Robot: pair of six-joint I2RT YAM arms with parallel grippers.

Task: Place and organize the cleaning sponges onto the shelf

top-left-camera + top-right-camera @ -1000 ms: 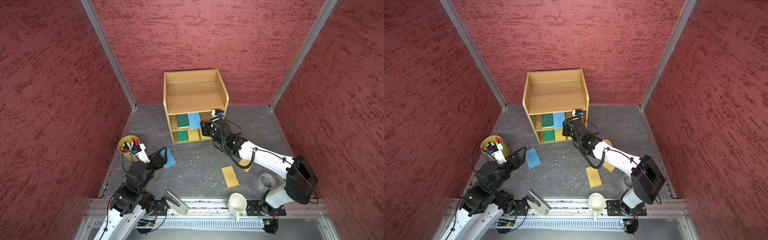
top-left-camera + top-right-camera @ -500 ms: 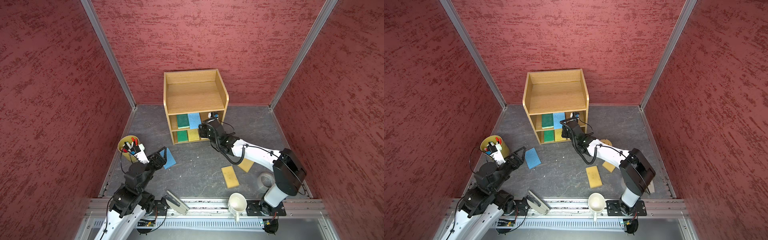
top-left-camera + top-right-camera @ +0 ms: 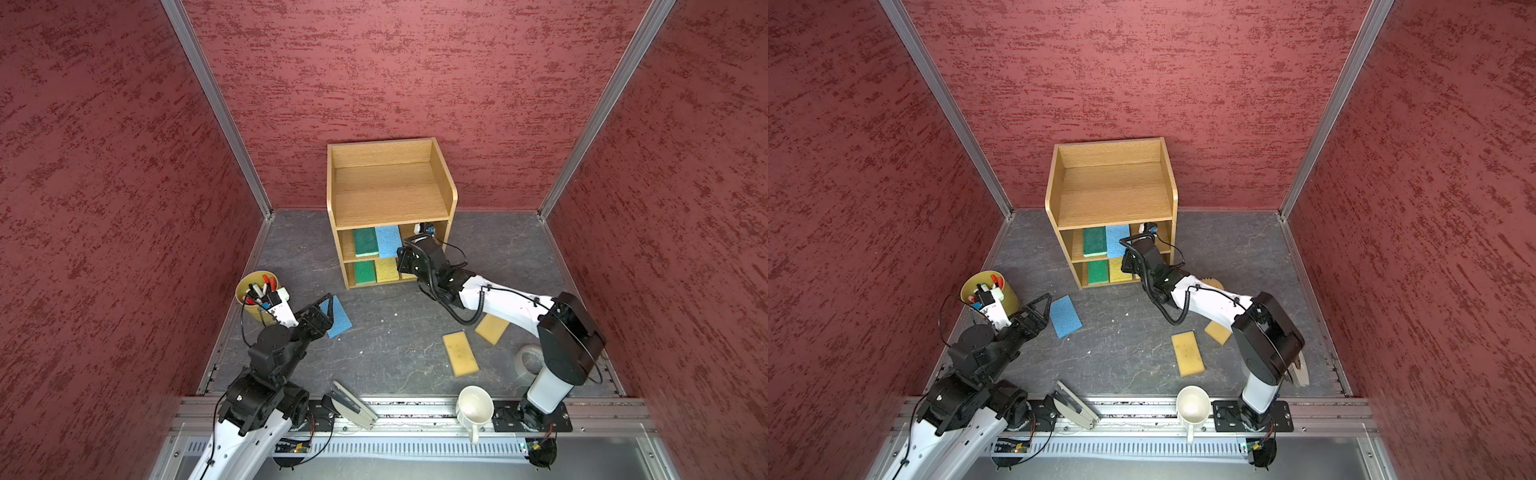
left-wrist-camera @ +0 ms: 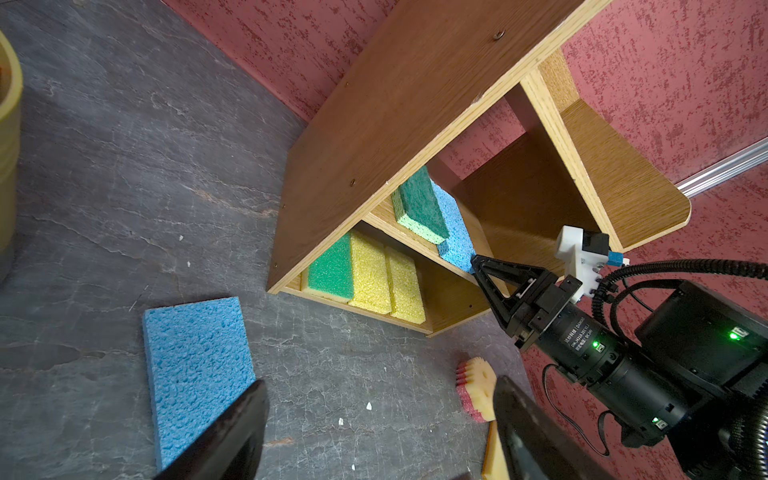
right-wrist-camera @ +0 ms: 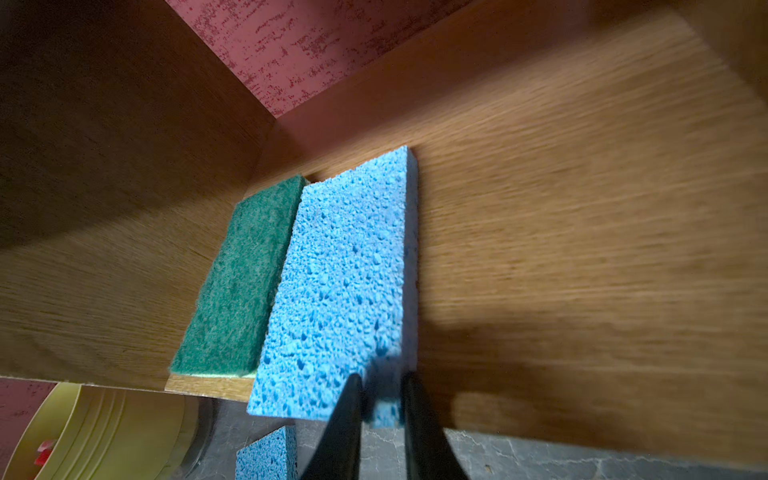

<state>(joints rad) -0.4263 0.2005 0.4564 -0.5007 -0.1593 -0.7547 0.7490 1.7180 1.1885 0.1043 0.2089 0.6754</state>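
My right gripper [image 5: 380,380] is nearly closed, its two black fingers [image 5: 345,415] pinching the near edge of the shelved blue sponge [image 5: 345,270], with a sliver of foam showing between them. From my fingertips that sponge runs straight away into the middle tier of the shelf [image 5: 582,249]. It lies flat on the board, and its near end overhangs the front lip. Alongside it, on the side toward my other arm, the dark green sponge [image 5: 245,278] lies flat too, long edges touching. The blue one is a coarse, open-pored rectangular slab, while the green one is fuzzy scouring felt over a pale backing. The shelf is oak-grained board with rounded side panels. Below my fingers, on the bottom tier, a green-topped sponge [image 4: 332,266], a yellow sponge [image 4: 370,274] and a second yellow sponge [image 4: 405,286] sit side by side in a row. My right arm [image 3: 498,301] stretches long and low from its base, wrist level with the middle tier. Behind that wrist, on the grey stone-look floor [image 3: 395,332], lie a tan sponge [image 3: 460,353], a second tan sponge [image 3: 492,328] and the round smiley sponge [image 4: 478,386]. My left gripper [image 4: 380,380] is spread wide and holds nothing. It hangs over the floor with one finger above the edge of the loose blue sponge [image 4: 195,370], and the yellow pen cup [image 3: 257,291] stands just behind it.
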